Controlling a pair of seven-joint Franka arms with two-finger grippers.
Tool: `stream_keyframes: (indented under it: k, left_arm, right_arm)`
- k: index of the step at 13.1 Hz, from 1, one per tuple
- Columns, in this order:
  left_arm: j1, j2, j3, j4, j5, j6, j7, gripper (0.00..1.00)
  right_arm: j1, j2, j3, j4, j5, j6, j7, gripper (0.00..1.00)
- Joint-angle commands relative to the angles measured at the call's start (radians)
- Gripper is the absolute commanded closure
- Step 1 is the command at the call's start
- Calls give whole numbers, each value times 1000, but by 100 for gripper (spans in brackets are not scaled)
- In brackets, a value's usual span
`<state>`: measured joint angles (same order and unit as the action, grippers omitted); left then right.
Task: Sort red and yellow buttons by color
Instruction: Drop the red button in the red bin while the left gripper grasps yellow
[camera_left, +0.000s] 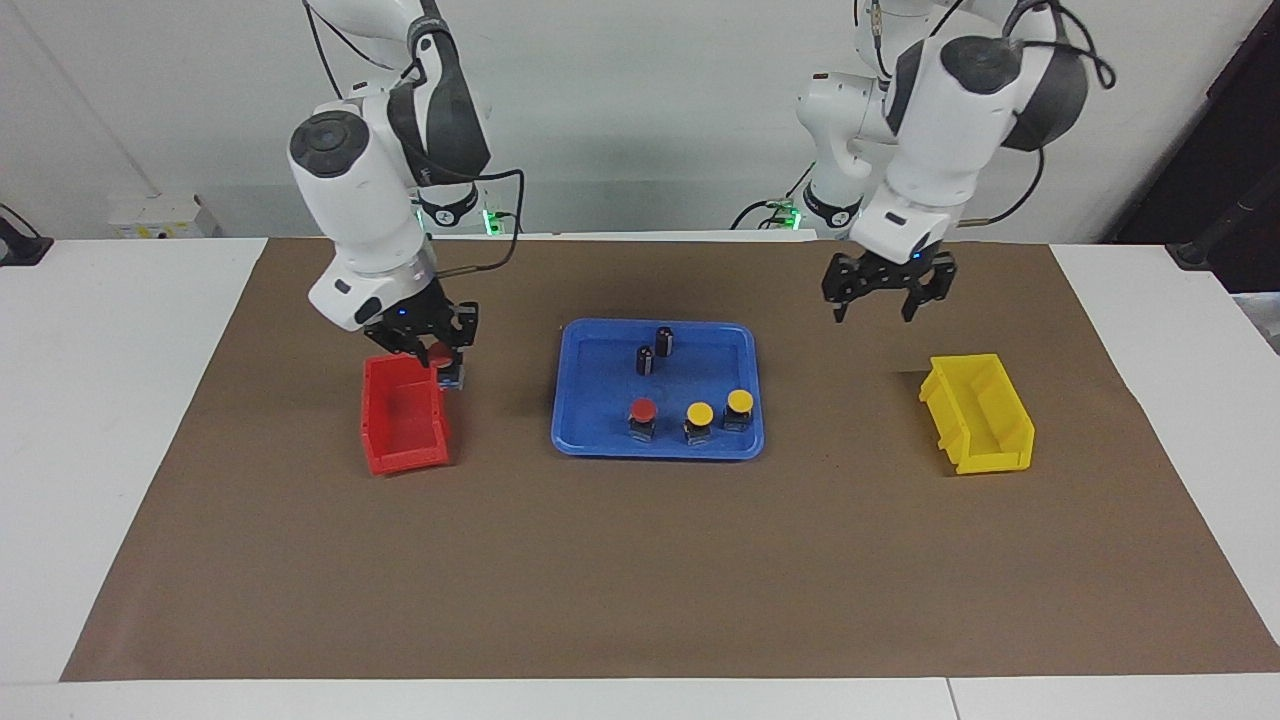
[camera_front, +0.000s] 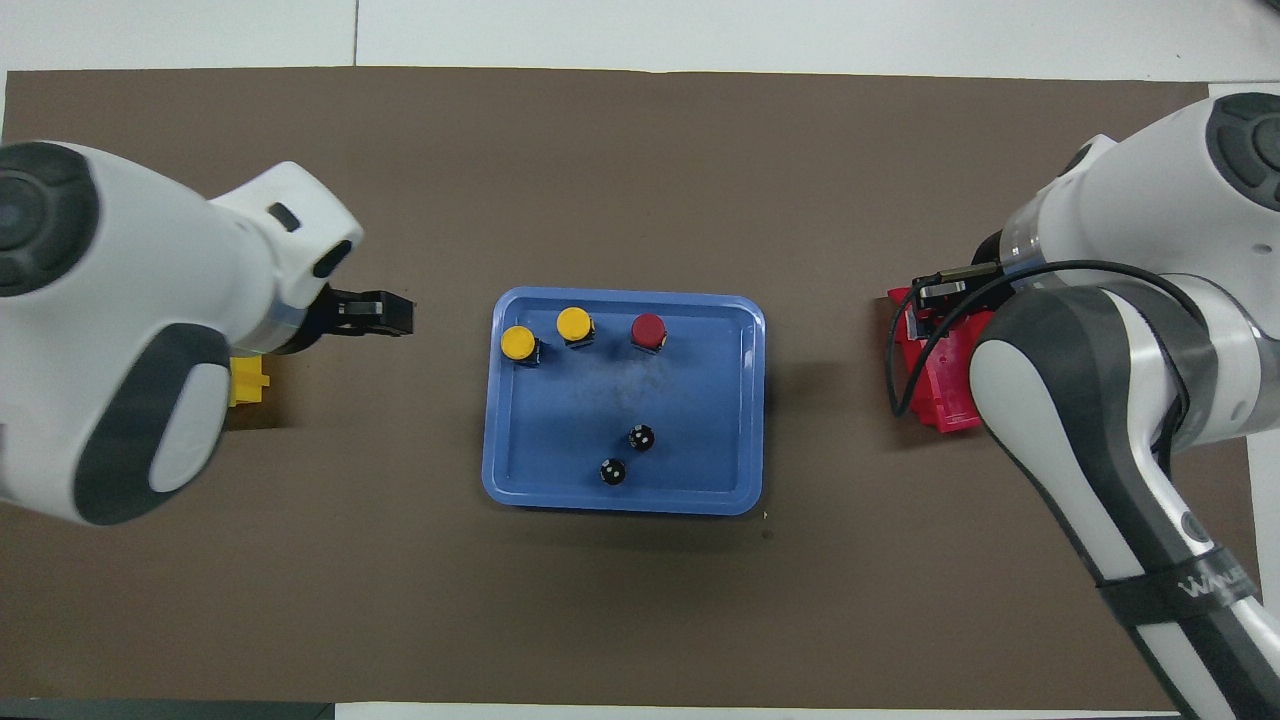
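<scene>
My right gripper (camera_left: 440, 358) is shut on a red button (camera_left: 446, 366), holding it high up near the corner of the red bin (camera_left: 402, 425) that is farthest from the robots, on the tray's side. In the overhead view this gripper and most of the red bin (camera_front: 935, 390) show beside the arm. One red button (camera_left: 642, 410) (camera_front: 648, 329) and two yellow buttons (camera_left: 699, 414) (camera_left: 740, 401) stand in a row in the blue tray (camera_left: 655, 450), along its edge farthest from the robots. The yellow ones also show in the overhead view (camera_front: 517, 342) (camera_front: 574, 324). My left gripper (camera_left: 875, 308) (camera_front: 385, 313) is open and empty, raised over the mat between the tray and the yellow bin (camera_left: 978, 412).
Two small dark cylinders (camera_left: 664, 340) (camera_left: 645, 360) stand in the tray nearer the robots than the buttons. A brown mat (camera_left: 640, 570) covers the table's middle. The yellow bin (camera_front: 248, 385) is mostly hidden under the left arm in the overhead view.
</scene>
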<state>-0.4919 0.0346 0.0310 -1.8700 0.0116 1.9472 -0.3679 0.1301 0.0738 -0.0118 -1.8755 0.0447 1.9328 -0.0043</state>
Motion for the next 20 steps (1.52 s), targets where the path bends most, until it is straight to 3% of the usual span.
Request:
stream_keyframes:
  k: [1,5,9,13,14,15,16,18,20]
  left_arm:
    - [-78,85,17,-29,-57,108,-28,18]
    - [-121,137,17,-80,-65,234,-32,23]
    - [-122,160,17,-101,-67,294,-31,23]
    - [-123,211,17,-92,-67,343,-32,23]
    - [-123,220,17,-89,-67,354,-37,29]
    - [-125,232,17,-89,-85,364,-61,55]
    - [-128,235,18,-93,-96,365,-112,98]
    - [-126,234,18,-54,-100,296,-123,99]
    - [-111,216,26,90,-102,59,-118,99]
  right_arm:
    - [-49,-40,12,-103,23,61,-113,81]
    - [-67,-60,9,-151,14,87,-174,81]
    - [-80,-100,7,-307,9,236,-193,81]
    - [-115,-101,7,-364,7,311,-257,81]
    - [-112,-92,7,-373,7,330,-253,81]
    - [-115,-82,9,-398,7,375,-253,81]
    - [-112,-84,9,-413,7,393,-252,81]
    - [-110,-91,9,-441,7,408,-250,81]
    - [-115,-98,9,-458,7,411,-250,78]
